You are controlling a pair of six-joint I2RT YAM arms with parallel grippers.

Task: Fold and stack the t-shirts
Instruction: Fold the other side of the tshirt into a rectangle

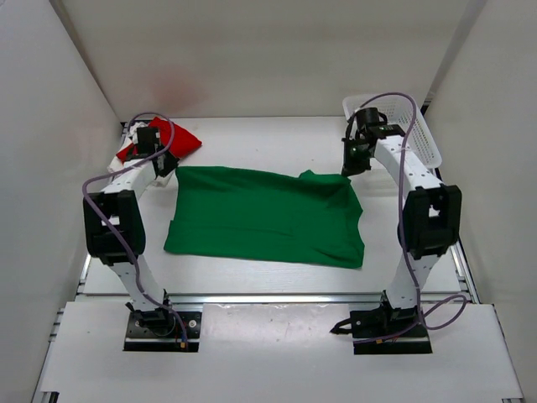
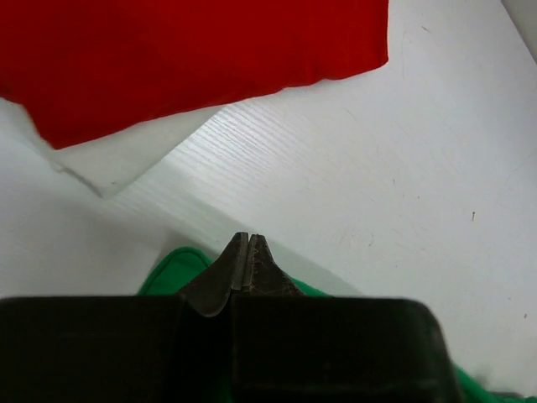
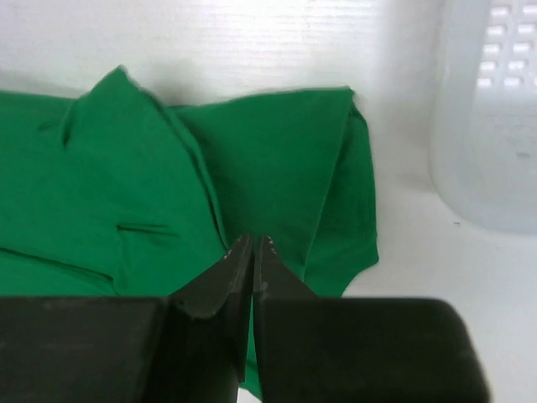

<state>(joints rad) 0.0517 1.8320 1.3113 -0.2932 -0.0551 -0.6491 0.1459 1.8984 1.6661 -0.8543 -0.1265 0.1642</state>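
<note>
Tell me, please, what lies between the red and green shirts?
Left wrist view: an edge of the white shirt shows under the red shirt, then bare table to the green shirt.

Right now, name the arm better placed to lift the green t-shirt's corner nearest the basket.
Right. The right end effector is shut over that corner of the green t-shirt, beside the mesh basket. The left end effector is at the opposite corner, by the red t-shirt.

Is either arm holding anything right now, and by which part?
Both jaws look shut on the green t-shirt: left gripper at its far left corner, right gripper at its far right corner.
</note>
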